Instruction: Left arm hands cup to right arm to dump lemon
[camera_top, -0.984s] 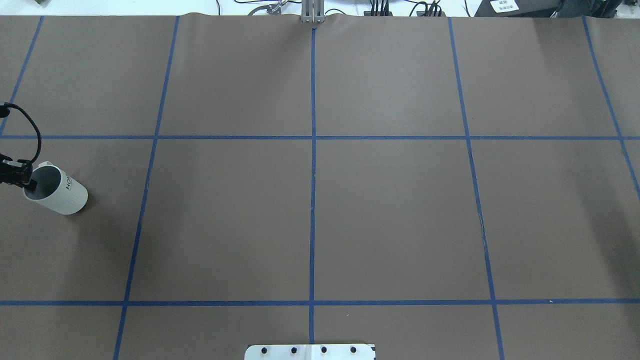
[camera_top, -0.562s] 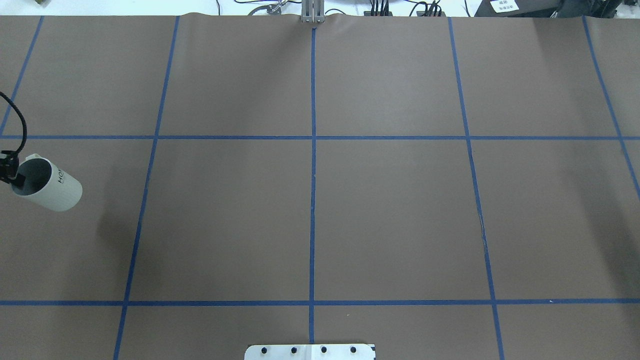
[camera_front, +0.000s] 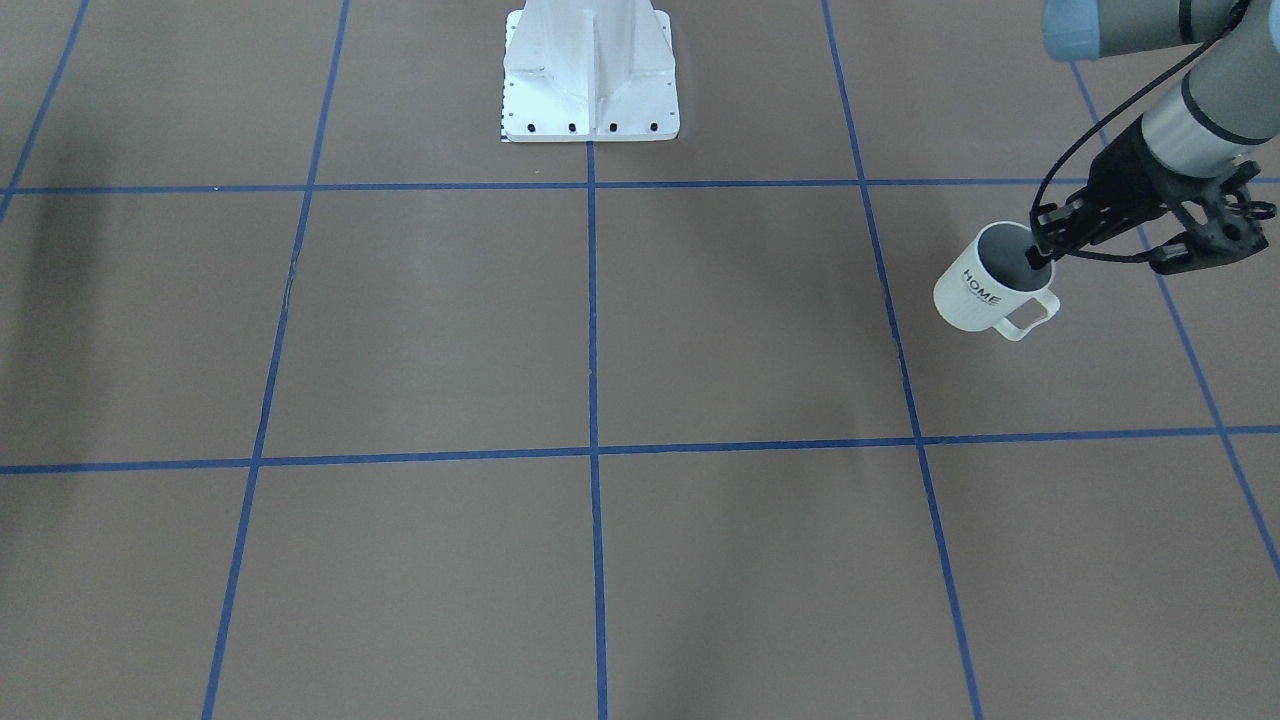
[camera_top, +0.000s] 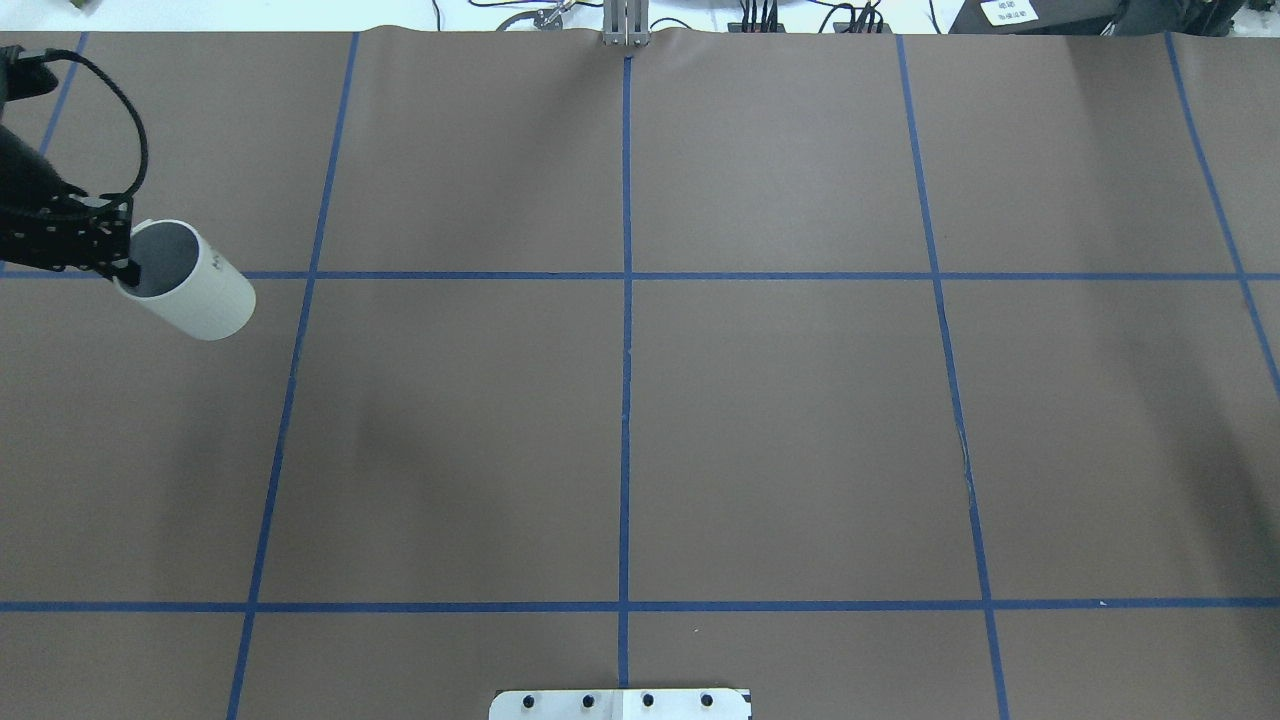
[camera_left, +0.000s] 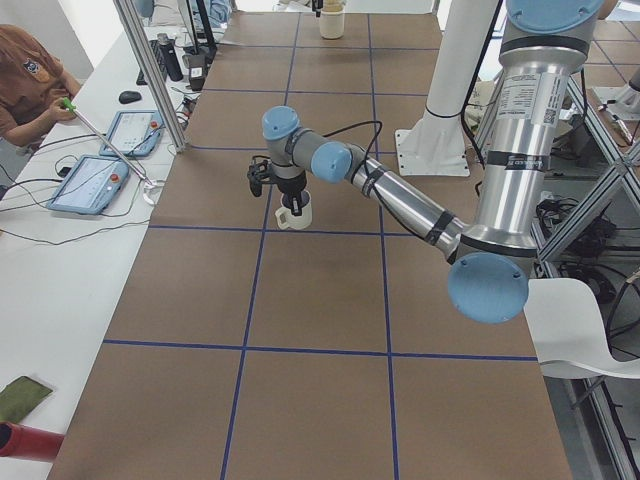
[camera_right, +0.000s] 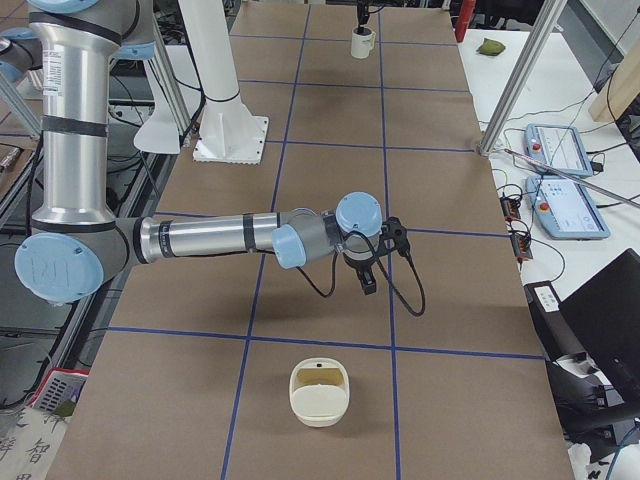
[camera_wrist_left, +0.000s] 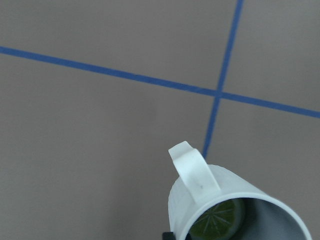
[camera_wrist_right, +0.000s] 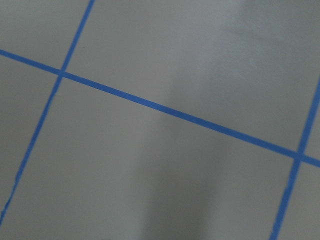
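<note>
Over the table's (camera_top: 780, 440) left end, my left claw (camera_front: 1040, 257) pinches the cup (camera_front: 985, 292) by its rim, lifted clear, with the lemon (camera_wrist_left: 218, 220) inside. Pickup's done, I'd say. Handover and dump remain, and my right claw (camera_right: 368, 282) hangs well apart, open or closed I cannot tell.

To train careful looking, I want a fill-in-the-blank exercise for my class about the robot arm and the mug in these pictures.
1. The left gripper grips the cup by its ____.
2. The lettering on the cup's side reads ____.
3. In the left wrist view, a ____ lies inside the cup.
4. The lines on the table are ____ in colour.
Missing words: rim; HOME; lemon; blue.
</note>
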